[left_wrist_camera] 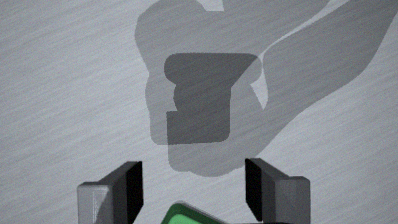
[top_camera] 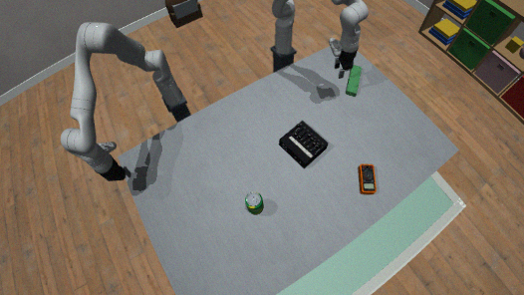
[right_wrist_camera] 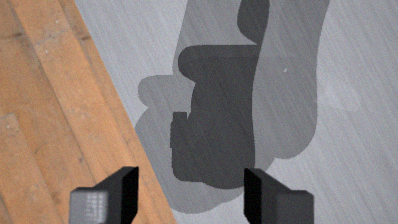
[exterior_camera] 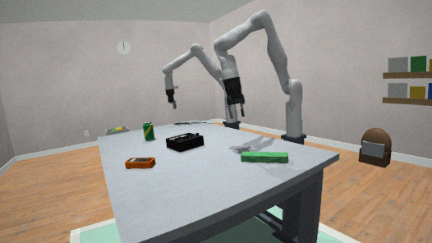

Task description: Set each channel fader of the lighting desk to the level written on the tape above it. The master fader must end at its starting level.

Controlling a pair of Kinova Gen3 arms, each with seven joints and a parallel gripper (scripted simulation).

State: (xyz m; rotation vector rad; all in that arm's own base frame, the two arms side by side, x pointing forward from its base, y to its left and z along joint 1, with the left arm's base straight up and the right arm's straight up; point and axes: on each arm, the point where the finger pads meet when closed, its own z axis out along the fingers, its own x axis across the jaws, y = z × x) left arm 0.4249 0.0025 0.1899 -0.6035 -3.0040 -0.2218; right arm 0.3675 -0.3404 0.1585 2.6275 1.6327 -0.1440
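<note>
Lighting desk [top_camera: 303, 143] [exterior_camera: 185, 142] is a black box sitting near the middle of the tabletop [top_camera: 214, 164] [exterior_camera: 176, 181] [left_wrist_camera: 50, 75] [right_wrist_camera: 125, 30], set at an angle in the top view, pale strip [top_camera: 301, 147] across its upper face. Fader positions and any writing are too small to read. Neither arm touches the desk.

Left gripper [top_camera: 339, 69] [exterior_camera: 236, 116] [left_wrist_camera: 194, 190] — fingers apart, nothing between them, pointing down above the tabletop beside a green block [top_camera: 354, 81] [exterior_camera: 264, 157] [left_wrist_camera: 192, 219]. Only one end of the block shows at the bottom edge of the left wrist view. Arm shadows overlap on the surface ahead of the fingers.

Right gripper [top_camera: 129, 173] [exterior_camera: 174, 107] [right_wrist_camera: 191, 195] — fingers apart too, holding nothing, up over the tabletop's edge, well apart from the desk. Right wrist view has wood floor [top_camera: 40, 224] [exterior_camera: 41, 197] [right_wrist_camera: 40, 100] on one side and gray surface with dark shadows on the other.

Green can with a yellow band [top_camera: 254, 203] [exterior_camera: 148, 131] stands upright. Orange multimeter [top_camera: 367, 179] [exterior_camera: 140, 162] lies flat, face up, near the desk but not touching. Pale green mat [top_camera: 389, 249] [exterior_camera: 98, 236] on the floor, partly under the table.
</note>
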